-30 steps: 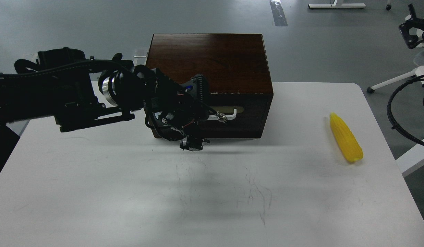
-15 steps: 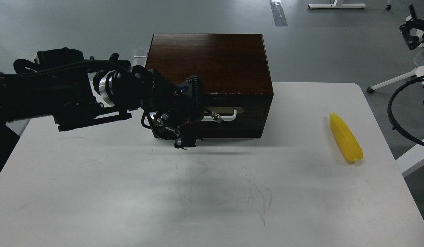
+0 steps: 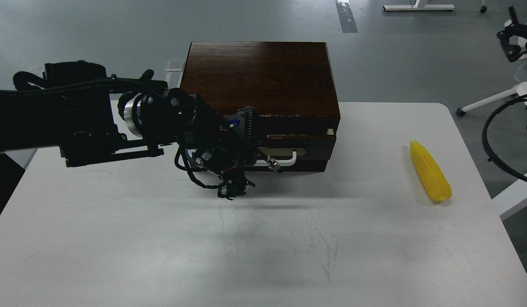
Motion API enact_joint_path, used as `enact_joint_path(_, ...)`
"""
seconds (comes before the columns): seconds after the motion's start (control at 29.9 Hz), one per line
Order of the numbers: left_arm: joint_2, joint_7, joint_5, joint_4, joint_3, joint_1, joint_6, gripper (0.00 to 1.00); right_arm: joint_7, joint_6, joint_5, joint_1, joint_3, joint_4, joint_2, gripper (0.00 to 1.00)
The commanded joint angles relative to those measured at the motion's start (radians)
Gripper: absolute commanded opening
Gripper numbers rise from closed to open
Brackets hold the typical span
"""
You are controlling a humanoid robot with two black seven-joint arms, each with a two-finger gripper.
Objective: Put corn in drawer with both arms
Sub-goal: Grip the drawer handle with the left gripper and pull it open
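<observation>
Left gripper (image 3: 250, 160): dark clutter in front of drawer (image 3: 303, 143); fingers can't be told apart, contact w/ white handle (image 3: 289, 158) unclear. Drawer's left part and inside hidden behind it. Left arm (image 3: 54, 119) cut off at left edge. Right arm (image 3: 508, 140): only cable loops at right edge; gripper out of view.

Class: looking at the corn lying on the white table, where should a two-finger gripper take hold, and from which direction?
Grip the corn around its thick middle, coming from above with fingers straddling its width. It lies flat, tapering toward the far end, with open table on both sides.
</observation>
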Motion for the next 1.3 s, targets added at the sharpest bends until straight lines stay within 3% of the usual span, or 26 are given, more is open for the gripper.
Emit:
enact_joint_path(0.0, 0.003, 0.0, 0.0, -0.018, -0.001, -0.006, 0.0, 0.55, 0.0, 0.0, 0.0, 0.0, 0.0, -0.003, 0.002, 1.0)
enact_joint_path(0.4, 0.042, 0.002, -0.002, -0.189, -0.006, -0.031, 0.0, 0.55, 0.0, 0.0, 0.0, 0.0, -0.001, -0.011, 0.0, 1.0)
enact_joint_path(0.53, 0.043, 0.003, -0.002, -0.189, -0.007, -0.04, 0.0, 0.58, 0.0, 0.0, 0.0, 0.0, -0.004, -0.011, 0.0, 1.0)
enact_joint_path(0.6, 0.046, 0.003, -0.006, -0.189, -0.009, -0.042, 0.0, 0.66, -0.001, 0.0, 0.0, 0.0, -0.004, -0.011, 0.0, 1.0)
enact_joint_path(0.67, 0.051, 0.005, -0.016, -0.189, -0.024, -0.042, 0.0, 0.82, -0.001, 0.0, 0.0, 0.0, -0.004, -0.011, 0.0, 1.0)
enact_joint_path(0.8, 0.06, 0.005, -0.071, -0.186, -0.066, -0.042, 0.0, 0.91, -0.001, 0.0, -0.001, 0.0, -0.011, -0.011, -0.004, 1.0)
enact_joint_path(0.87, 0.112, 0.0, -0.216, -0.184, -0.154, -0.039, 0.0, 0.96, -0.012, 0.0, -0.012, -0.002, -0.052, -0.011, -0.014, 1.0)
enact_joint_path(1.0, 0.187, 0.0, -0.526, -0.166, -0.279, -0.033, 0.0, 0.97, -0.007, 0.0, -0.015, 0.015, -0.216, -0.006, -0.066, 1.0)
enact_joint_path(1.14, 0.244, 0.0, -0.957, -0.036, -0.348, -0.025, 0.0, 0.97, -0.004, 0.0, -0.021, 0.08, -0.378, -0.005, -0.155, 1.0)
enact_joint_path(1.27, 0.249, 0.0, -1.424, 0.216, -0.38, 0.019, 0.0, 0.98, -0.004, 0.0, -0.153, 0.184, -0.547, 0.02, -0.248, 1.0)
